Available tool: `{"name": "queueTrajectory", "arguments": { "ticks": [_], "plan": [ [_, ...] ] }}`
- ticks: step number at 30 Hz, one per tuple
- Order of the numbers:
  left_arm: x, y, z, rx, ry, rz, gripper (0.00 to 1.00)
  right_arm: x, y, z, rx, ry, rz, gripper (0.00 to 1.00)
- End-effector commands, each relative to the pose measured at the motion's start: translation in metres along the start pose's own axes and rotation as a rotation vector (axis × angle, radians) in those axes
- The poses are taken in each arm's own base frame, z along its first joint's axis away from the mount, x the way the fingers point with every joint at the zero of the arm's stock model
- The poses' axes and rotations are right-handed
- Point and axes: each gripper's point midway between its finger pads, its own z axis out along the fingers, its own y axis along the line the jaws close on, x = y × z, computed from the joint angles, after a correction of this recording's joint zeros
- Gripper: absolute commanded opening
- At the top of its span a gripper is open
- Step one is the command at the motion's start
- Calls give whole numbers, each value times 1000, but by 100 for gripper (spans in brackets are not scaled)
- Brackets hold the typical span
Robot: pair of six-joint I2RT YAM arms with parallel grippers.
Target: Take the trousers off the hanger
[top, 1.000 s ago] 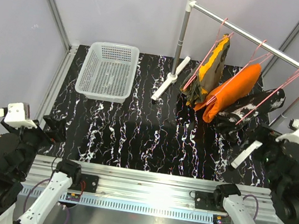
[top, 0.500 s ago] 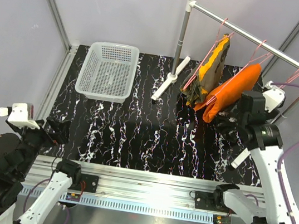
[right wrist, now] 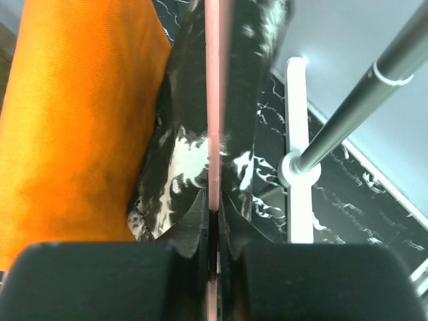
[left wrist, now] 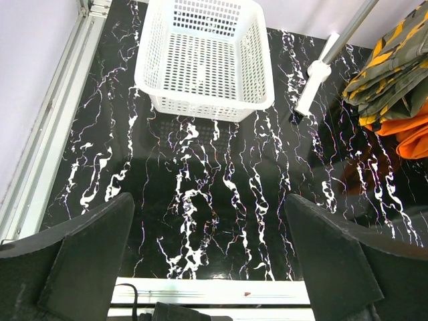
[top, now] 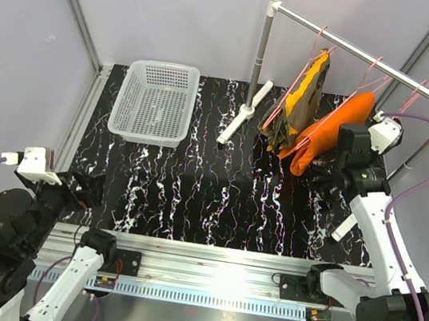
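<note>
Right claw [right wrist: 212,224] pinched the pink hanger [right wrist: 212,100] of the black speckled trousers [right wrist: 175,144]. A second before, it had swung in from the right edge of the surface [top: 193,198] and snapped its fingers together from fully spread. I judged this the first hold of the job: all three pairs were on the rail [top: 368,53], with the black one draped either side of the pinched bar, so nothing had been stripped off. The orange pair [right wrist: 80,120] pressed right against the black cloth on one side, and the camouflage pair [top: 301,93] hung beyond it. The rack post [right wrist: 348,100] stood close on the other side, so I reckoned there was little room to pull without dragging a neighbour. Left claw [left wrist: 208,207] hung spread wide and empty near the left corner, short of the white basket [top: 147,136] and well apart from the rack.
</note>
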Motion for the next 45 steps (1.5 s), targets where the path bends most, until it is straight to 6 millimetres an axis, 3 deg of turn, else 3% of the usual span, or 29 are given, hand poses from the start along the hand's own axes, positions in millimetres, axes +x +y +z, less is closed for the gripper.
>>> {"name": "queueTrajectory", "arguments": {
  "ticks": [1, 3, 4, 6, 7, 9, 10, 17, 31, 36, 42, 45],
  "plan": [
    [-8, -9, 3, 53, -34, 11, 99, -32, 2, -6, -12, -91, 77, 0],
    [-7, -10, 2, 56, -33, 6, 99, -37, 3, -12, -34, -82, 78, 0],
    [-7, -11, 3, 60, -31, 5, 99, -52, 5, -20, -58, -101, 108, 0],
    [-7, -13, 3, 68, -28, -1, 99, -58, 2, -29, -64, -83, 105, 0],
    [-6, -13, 4, 71, -23, 0, 99, -74, 3, -37, -77, -98, 134, 0],
    [-6, -15, 4, 76, -18, -8, 99, -77, 1, -44, -85, -67, 110, 0],
    [-6, -17, 4, 85, -17, -9, 99, -91, 3, -51, -100, -76, 125, 0],
    [-9, -30, 5, 153, -13, -18, 99, -110, -3, -76, -144, -57, 129, 0],
    [-10, -97, 29, 513, -25, -58, 99, -151, -13, -116, -271, -169, 117, 0],
    [-20, -121, 35, 642, -53, -89, 99, -151, -16, -136, -344, -156, 98, 0],
    [-39, -153, 38, 830, -97, -115, 99, -114, -20, -171, -499, -10, 27, 0],
    [-46, -163, 46, 880, -102, -136, 99, -105, -35, -194, -569, -25, 22, 0]
  ]
}}
